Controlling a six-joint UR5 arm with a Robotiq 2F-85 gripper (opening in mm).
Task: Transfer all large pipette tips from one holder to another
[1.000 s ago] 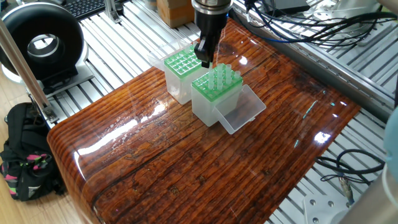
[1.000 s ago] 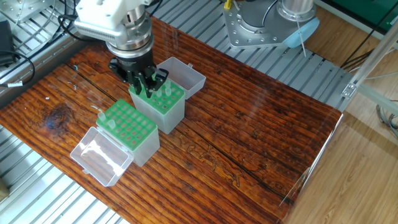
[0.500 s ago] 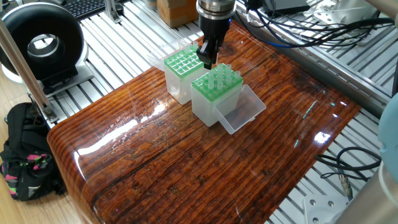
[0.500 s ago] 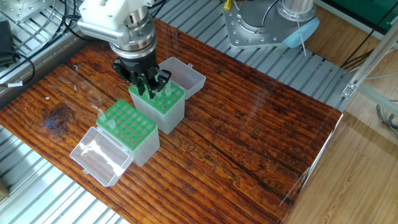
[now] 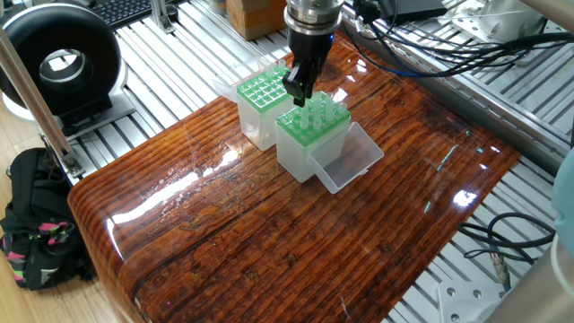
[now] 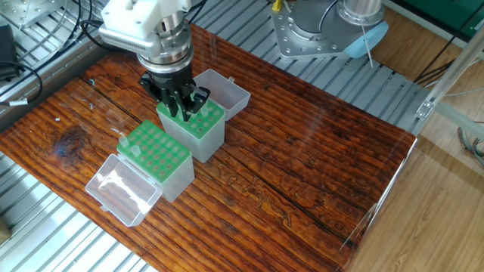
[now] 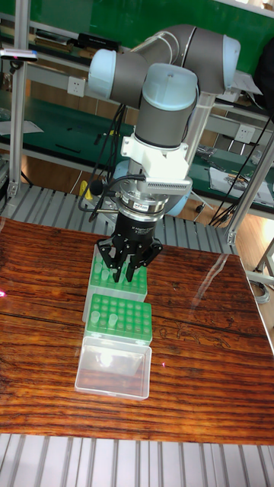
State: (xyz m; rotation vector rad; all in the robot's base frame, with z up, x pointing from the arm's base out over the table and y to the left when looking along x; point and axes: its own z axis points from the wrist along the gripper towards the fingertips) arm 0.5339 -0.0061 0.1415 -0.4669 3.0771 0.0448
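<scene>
Two green-topped tip holders are seen side by side on the glossy wooden worktop (image 5: pixel 269 224), each with a clear hinged lid folded open flat beside it. The fuller holder (image 5: pixel 311 136) (image 6: pixel 193 125) (image 7: pixel 114 278) carries the large pipette tips (image 5: pixel 321 110) (image 6: pixel 203 110), which are stood upright in the holes of its green rack, clustered toward one side. The other holder (image 5: pixel 260 100) (image 6: pixel 160 159) (image 7: pixel 118 316) shows mostly bare holes; two whitish tips are seen together on one side of its rack. The tool (image 5: pixel 299 86) (image 6: pixel 180 108) (image 7: pixel 129 270) is pointed straight down over the fuller holder, at the edge that faces the emptier one, with its black fingers (image 6: pixel 173 100) lowered among the tips. The fingers appear spread slightly apart in the tall fixed view, but whether a tip is pinched between them cannot be told, as the fingertips are masked by the rack and the tips around them.
</scene>
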